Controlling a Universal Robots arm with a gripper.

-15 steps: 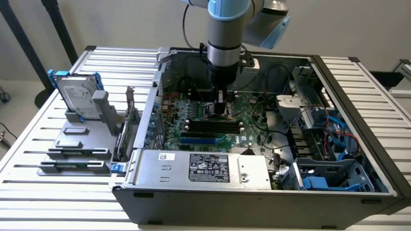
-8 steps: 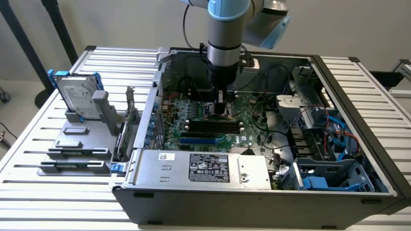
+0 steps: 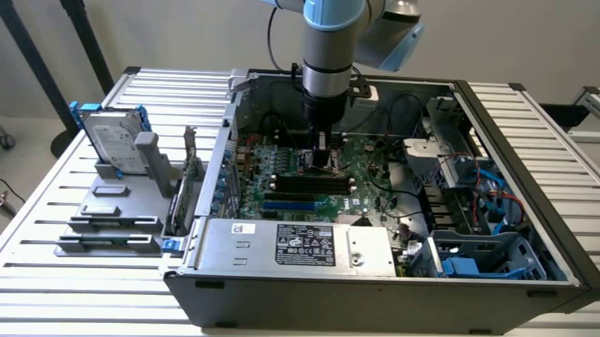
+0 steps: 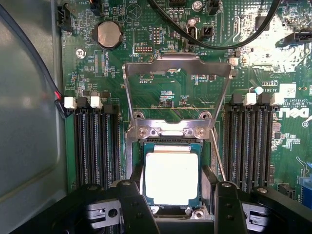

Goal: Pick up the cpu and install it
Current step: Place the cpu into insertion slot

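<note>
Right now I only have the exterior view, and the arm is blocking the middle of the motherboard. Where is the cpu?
Observer: The cpu sits inside the socket's frame, directly under the hand. I can't tell whether it is fully seated.
Operator: Is the retention plate down over it?
Observer: No. The metal retention plate is swung open and lies back over the board, so the chip's silvery top is uncovered.
Operator: Is anything lying across the chip?
Observer: Nothing. The thin lever rod runs along one side of the socket, beside the cpu rather than over it.
</note>
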